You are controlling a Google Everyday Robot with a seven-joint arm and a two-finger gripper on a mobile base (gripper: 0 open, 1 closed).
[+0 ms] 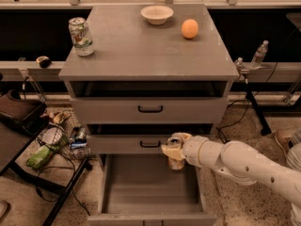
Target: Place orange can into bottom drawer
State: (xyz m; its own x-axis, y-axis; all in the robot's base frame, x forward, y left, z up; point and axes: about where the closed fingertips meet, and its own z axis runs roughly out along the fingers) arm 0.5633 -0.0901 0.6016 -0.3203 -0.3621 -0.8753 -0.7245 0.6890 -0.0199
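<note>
bench [141, 55]: drink can [81, 36] at 9 o'clock; bowl [157, 14] at 12 o'clock; fruit [190, 28] at 1 o'clock
gripper [173, 150]: above bottom drawer [141, 187], at its 1 o'clock corner; fingers around orange can [177, 164]
</note>
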